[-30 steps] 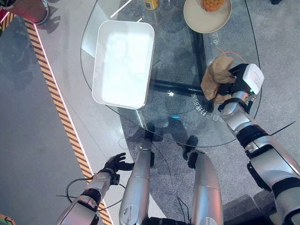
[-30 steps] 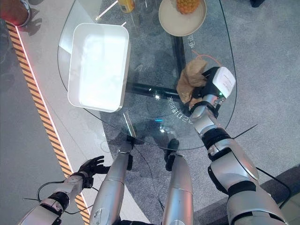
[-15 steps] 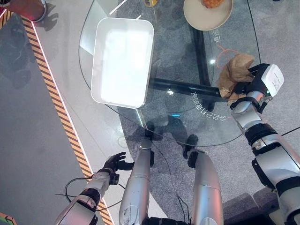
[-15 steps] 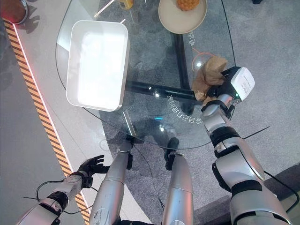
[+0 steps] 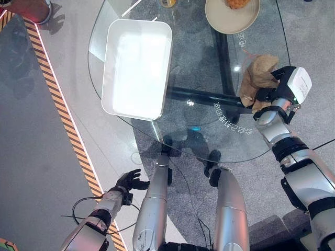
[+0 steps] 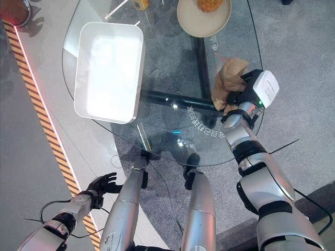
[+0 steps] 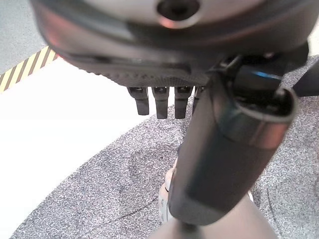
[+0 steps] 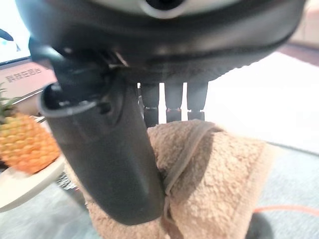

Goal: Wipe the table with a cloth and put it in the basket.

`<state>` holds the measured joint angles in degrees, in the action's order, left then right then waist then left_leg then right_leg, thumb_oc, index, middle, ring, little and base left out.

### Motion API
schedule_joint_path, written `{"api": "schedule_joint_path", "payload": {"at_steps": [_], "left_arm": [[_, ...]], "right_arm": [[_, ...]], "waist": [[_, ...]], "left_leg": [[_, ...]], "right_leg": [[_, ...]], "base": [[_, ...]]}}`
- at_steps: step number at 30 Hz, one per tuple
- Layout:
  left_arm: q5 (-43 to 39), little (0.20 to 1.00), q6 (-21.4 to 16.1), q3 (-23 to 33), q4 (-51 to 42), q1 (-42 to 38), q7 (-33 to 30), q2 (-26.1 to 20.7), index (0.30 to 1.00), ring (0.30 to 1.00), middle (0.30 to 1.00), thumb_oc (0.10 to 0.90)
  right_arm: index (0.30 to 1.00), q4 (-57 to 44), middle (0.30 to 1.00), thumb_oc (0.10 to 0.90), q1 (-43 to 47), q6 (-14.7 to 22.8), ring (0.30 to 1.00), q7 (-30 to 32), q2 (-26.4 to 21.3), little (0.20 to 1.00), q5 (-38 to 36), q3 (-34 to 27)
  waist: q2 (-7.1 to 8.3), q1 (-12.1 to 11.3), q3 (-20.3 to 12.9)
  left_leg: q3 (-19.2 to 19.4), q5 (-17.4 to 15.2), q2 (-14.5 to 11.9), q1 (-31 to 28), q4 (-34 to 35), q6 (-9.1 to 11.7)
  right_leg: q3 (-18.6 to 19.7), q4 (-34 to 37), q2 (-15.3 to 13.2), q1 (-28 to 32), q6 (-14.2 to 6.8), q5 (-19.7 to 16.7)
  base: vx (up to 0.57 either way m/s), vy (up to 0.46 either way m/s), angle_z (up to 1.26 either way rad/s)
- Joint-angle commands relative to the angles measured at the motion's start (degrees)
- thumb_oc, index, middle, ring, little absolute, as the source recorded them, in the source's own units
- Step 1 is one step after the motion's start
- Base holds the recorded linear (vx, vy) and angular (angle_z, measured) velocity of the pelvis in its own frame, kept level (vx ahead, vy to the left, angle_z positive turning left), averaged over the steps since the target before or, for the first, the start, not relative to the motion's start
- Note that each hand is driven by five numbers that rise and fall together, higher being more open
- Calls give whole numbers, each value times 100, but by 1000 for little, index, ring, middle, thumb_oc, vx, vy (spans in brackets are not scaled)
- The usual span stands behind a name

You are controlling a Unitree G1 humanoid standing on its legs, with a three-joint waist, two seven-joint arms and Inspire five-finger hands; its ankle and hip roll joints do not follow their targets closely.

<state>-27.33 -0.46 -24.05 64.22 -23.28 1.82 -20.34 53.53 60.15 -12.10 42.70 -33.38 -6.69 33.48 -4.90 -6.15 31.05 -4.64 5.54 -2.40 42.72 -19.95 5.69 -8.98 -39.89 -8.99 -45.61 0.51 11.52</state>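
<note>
Left hand (image 5: pixel 127 183) is hanging low beside the table at lower left, over the grey floor (image 5: pixel 31 130) near the orange-and-black striped line (image 5: pixel 68 125). Its fingers (image 7: pixel 157 102) are hanging loose and slightly apart, holding nothing, with the thumb sticking out to the side.

White rectangular basket (image 5: pixel 137 68) is sitting on the left part of the glass table (image 5: pixel 204 73), open side up, nothing inside it. It is well apart from the cloth.

At the far edge, a yellow container (image 5: pixel 168 4) is standing just past the basket's far corner, mostly cut off by the frame. Further right, a beige plate (image 5: pixel 222 21) is holding a pineapple (image 8: pixel 25 142); the plate is near the cloth but not touching it.

Brown cloth (image 5: pixel 257 76) is bunched up over the glass near the table's right edge, under and against the right hand (image 5: pixel 280 91). In the right wrist view the thumb is pressing down onto the terry fabric and the fingers (image 8: pixel 167 104) are reaching over the cloth's far side, close together, so the hand is gripping the cloth above the tabletop. A thin orange cord (image 6: pixel 222 56) is lying on the glass beside the cloth's far side.
</note>
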Motion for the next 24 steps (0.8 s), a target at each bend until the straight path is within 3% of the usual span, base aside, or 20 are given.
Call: {"api": "schedule_joint_path", "payload": {"at_steps": [1, 13, 24], "left_arm": [[36, 900, 16, -12, 168, 237, 23, -6, 900, 900, 900, 800], [83, 900, -23, -33, 123, 236, -36, 115, 900, 900, 900, 800], [105, 900, -11, -62, 91, 211, -52, 200, 900, 900, 900, 800]], "right_arm": [[300, -512, 300, 100, 665, 241, 300, 128, -406, 200, 331, 188], [300, -1101, 300, 100, 677, -124, 300, -344, 64, 200, 677, 734], [300, -1297, 300, 100, 549, -132, 300, -844, 366, 200, 1067, 964]], "waist": [[-55, 3, -125], [-99, -55, -125], [-133, -58, -125]], "left_leg": [[455, -762, 180, -134, -696, -507], [500, -707, 228, -175, -575, -480], [511, -678, 261, -173, -530, -459]], "right_leg": [[-30, 813, 110, 220, -165, -699], [-69, 910, 74, 250, -158, -725], [-56, 951, 55, 231, -175, -754]], "base": [[0, 0, 0], [0, 0, 0], [0, 0, 0]]}}
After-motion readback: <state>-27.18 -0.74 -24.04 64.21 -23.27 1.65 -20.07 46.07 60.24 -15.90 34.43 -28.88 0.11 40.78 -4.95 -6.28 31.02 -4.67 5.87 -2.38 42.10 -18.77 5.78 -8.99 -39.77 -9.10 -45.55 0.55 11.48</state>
